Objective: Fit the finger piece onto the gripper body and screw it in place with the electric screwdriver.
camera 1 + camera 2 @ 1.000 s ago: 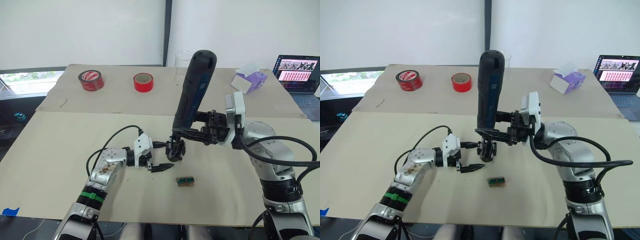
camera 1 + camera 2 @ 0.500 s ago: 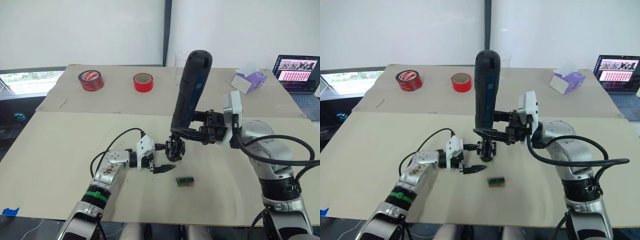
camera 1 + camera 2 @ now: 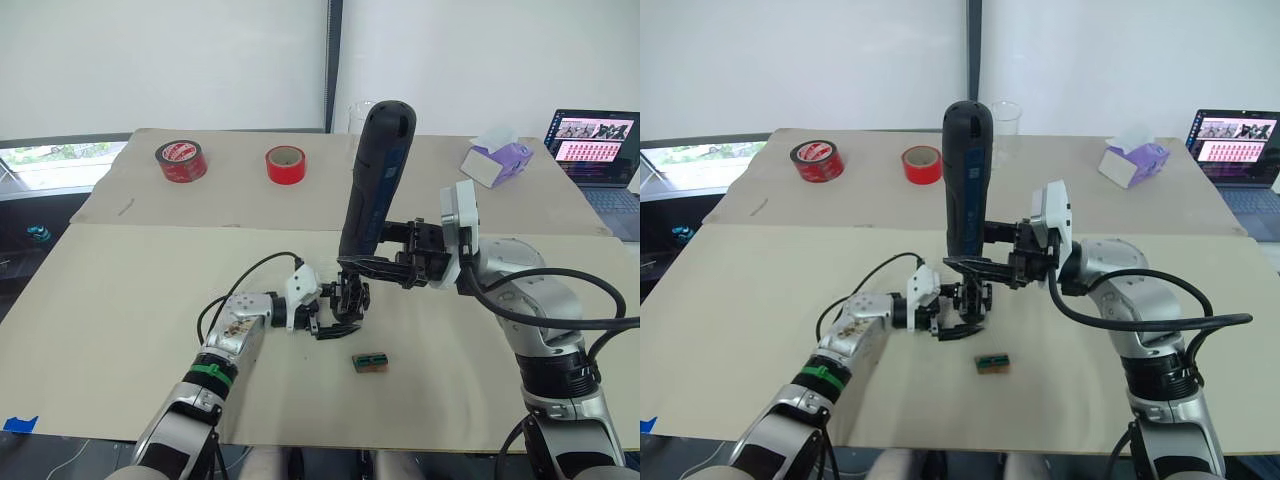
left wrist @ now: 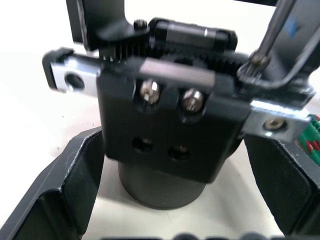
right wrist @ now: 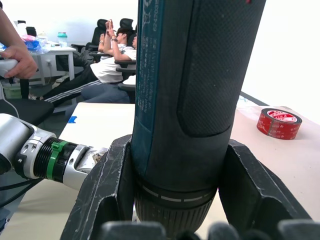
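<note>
Head views: the right gripper [image 3: 372,264] is clamped round the electric screwdriver [image 3: 374,180], held upright with its bit down over the gripper body [image 3: 350,297] standing mid-table.

Left wrist view: the left gripper [image 4: 165,197] is spread wide, a finger either side of the body's round base – not visibly pinching.

Right wrist view: the tool fills the clamped fingers [image 5: 107,197] – unbraced, the body could twist or topple once the bit drives
</note>
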Robot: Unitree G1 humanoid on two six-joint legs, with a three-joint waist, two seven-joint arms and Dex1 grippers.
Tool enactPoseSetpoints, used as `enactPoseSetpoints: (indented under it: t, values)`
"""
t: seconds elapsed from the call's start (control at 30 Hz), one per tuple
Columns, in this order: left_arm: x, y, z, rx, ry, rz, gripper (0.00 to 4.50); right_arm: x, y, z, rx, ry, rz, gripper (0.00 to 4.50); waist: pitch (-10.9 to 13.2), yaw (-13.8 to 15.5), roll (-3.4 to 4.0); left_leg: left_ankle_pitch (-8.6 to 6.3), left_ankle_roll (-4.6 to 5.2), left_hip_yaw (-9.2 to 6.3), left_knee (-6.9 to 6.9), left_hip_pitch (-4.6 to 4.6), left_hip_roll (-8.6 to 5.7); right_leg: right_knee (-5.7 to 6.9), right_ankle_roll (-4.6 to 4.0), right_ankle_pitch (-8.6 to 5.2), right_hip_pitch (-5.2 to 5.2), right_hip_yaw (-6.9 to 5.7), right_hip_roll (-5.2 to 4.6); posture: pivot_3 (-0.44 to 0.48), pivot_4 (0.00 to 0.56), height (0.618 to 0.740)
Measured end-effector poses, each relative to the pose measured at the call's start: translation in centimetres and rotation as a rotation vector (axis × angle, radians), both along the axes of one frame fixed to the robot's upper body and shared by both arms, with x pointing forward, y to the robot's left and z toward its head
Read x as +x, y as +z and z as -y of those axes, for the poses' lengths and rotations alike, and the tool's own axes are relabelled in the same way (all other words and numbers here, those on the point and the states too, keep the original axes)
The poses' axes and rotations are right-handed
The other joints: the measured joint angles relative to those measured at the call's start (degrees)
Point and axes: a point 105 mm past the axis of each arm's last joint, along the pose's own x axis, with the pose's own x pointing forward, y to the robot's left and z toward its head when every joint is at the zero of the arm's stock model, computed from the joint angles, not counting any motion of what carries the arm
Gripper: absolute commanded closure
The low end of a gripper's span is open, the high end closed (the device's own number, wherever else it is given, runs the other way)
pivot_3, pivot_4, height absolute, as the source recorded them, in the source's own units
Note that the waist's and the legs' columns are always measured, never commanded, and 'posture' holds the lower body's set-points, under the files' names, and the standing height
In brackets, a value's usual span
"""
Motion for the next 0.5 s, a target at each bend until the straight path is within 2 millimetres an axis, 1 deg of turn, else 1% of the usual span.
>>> enactPoseSetpoints:
  t: [0.33, 0.43, 0.47, 0.5]
  values:
    - [0.29, -0.02, -0.05, 0.007, -0.017, 0.013, 0.0, 0.12, 0.0, 0.01, 0.001, -0.012, -0.001, 2.57, 0.0, 0.0, 0.0, -0.01, 0.01, 0.0, 0.0, 0.01, 0.0, 0.0, 0.0, 0.01, 0.0, 0.0, -0.01, 0.0, 0.15, 0.74]
    - [0.26, -0.05, -0.06, 0.012, -0.022, 0.024, 0.82, 0.14, 0.0, 0.02, 0.001, -0.013, -0.001, 2.57, 0.0, 0.0, 0.0, -0.01, 0.01, 0.0, 0.0, 0.01, 0.0, 0.0, 0.0, 0.01, 0.0, 0.0, -0.01, 0.0, 0.15, 0.74]
    - [0.25, -0.07, -0.05, 0.016, -0.023, 0.027, 1.23, 0.14, -0.01, 0.02, 0.0, -0.013, 0.0, 2.57, 0.0, 0.0, 0.0, -0.01, 0.01, 0.0, 0.0, 0.01, 0.0, 0.01, 0.0, 0.01, 0.0, 0.0, -0.01, 0.0, 0.15, 0.74]
    - [0.35, -0.07, -0.1, 0.021, -0.018, 0.032, 1.76, 0.14, -0.01, 0.02, 0.0, -0.014, 0.0, 2.57, 0.0, 0.0, 0.0, -0.01, 0.01, 0.0, 0.0, 0.01, 0.0, 0.01, 0.0, 0.01, 0.0, 0.0, -0.01, 0.0, 0.15, 0.74]
